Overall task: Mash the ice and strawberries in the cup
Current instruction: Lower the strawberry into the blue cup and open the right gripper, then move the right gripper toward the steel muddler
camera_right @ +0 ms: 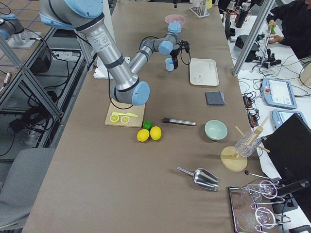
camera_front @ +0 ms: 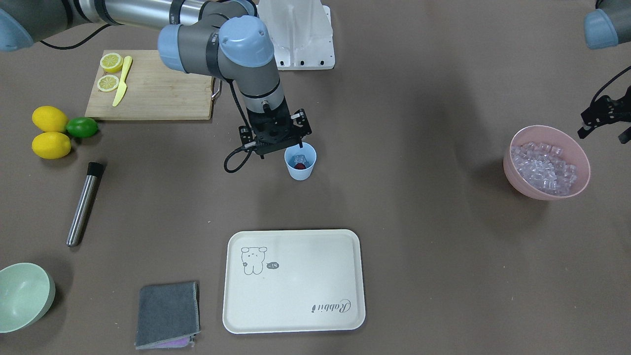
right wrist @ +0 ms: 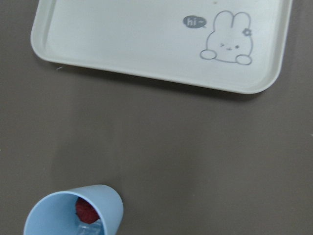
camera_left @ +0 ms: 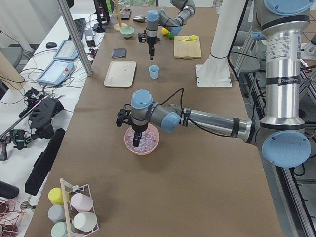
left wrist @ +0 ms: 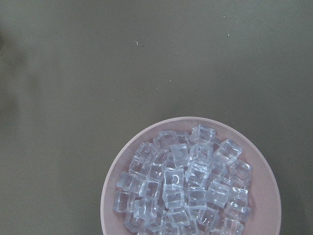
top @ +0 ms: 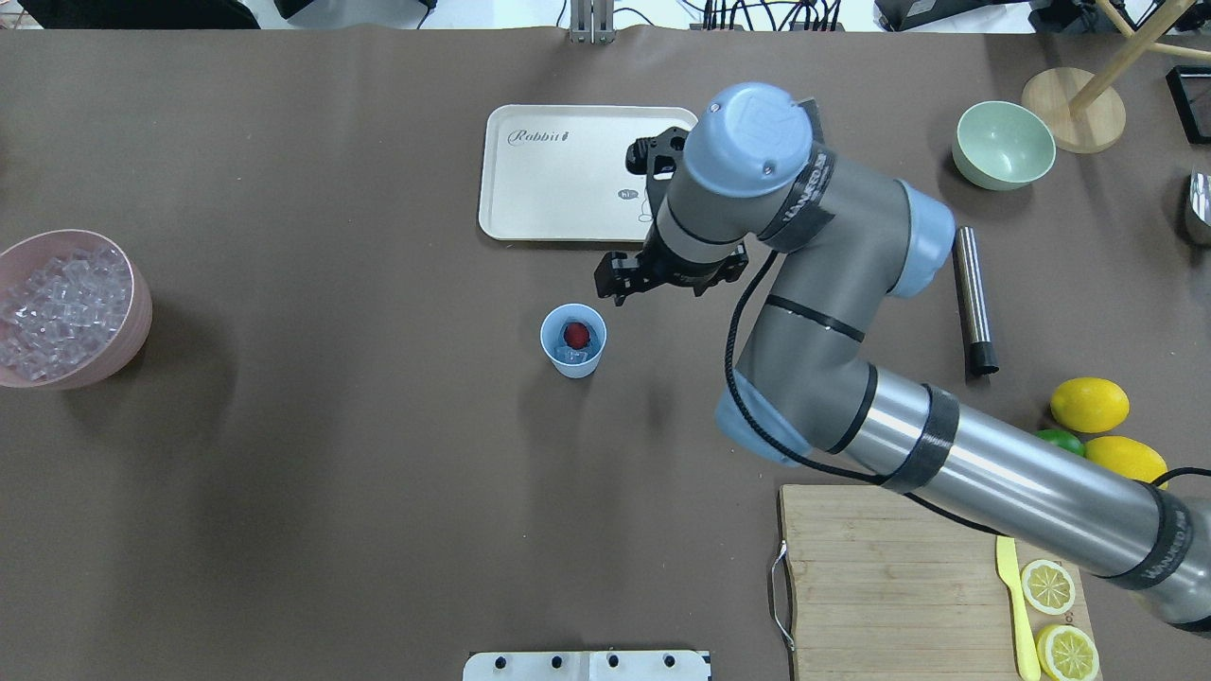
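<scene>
The light-blue cup stands upright mid-table. Inside it lie a red strawberry and a piece of ice; the right wrist view shows the cup with the strawberry. My right gripper hangs just beside and above the cup, jaws spread, holding nothing. More ice fills the pink bowl at my far left, and the left wrist view looks straight down on the ice. My left gripper hovers over that bowl, fingers apart and empty.
A cream tray lies beyond the cup. A steel cylinder with a black end, a pale green bowl, lemons and a lime, and a cutting board with lemon halves and a yellow knife sit on my right. A grey cloth lies nearby.
</scene>
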Motion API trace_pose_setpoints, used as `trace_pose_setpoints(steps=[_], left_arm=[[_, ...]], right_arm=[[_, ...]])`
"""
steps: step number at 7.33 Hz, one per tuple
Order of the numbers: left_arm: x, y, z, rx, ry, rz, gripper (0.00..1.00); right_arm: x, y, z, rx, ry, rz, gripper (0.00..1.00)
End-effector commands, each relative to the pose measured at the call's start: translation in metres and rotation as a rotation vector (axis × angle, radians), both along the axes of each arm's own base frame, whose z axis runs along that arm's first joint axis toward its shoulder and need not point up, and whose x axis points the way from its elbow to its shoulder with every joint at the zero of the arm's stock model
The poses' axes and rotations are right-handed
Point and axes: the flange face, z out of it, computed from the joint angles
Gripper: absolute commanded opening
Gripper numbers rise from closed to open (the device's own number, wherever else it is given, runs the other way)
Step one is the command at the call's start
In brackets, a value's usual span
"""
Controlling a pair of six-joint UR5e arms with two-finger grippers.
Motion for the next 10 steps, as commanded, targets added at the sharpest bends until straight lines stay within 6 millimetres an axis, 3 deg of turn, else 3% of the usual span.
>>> trace_pose_setpoints(steps=[1, 2, 4, 5, 6, 8, 9, 10], left_arm=[[-0.003, 0.000, -0.003, 0.000, 0.003, -0.011, 0.98], [-0.003, 0.001, -0.007, 0.006, 0.005, -0.012, 0.98], [-0.008, 0.002, -0.010, 0.005, 0.023, -0.016, 0.98], [-0.013, 0.002, -0.010, 0.001, 0.028, -0.024, 0.98], [-0.013, 0.002, -0.007, -0.015, 0.024, -0.024, 0.98], [-0.013, 0.002, -0.007, -0.018, 0.022, -0.027, 0.98], [-0.016, 0.002, -0.007, -0.016, 0.023, -0.031, 0.98], [-0.016, 0.002, -0.010, -0.012, 0.024, -0.033, 0.98]], right_arm=[[0.089, -0.043, 0.071, -0.038, 0.032, 0.038, 1.00], [0.130, -0.051, 0.124, -0.084, 0.063, 0.045, 1.00], [0.202, -0.047, 0.197, -0.156, 0.096, 0.115, 1.00], [0.214, -0.047, 0.226, -0.167, 0.125, 0.112, 1.00], [0.211, -0.052, 0.251, -0.196, 0.155, 0.106, 0.99], [0.199, -0.069, 0.293, -0.204, 0.189, 0.116, 0.87], [0.195, -0.079, 0.322, -0.178, 0.194, 0.101, 0.86], [0.190, -0.085, 0.324, -0.174, 0.190, 0.101, 0.82]])
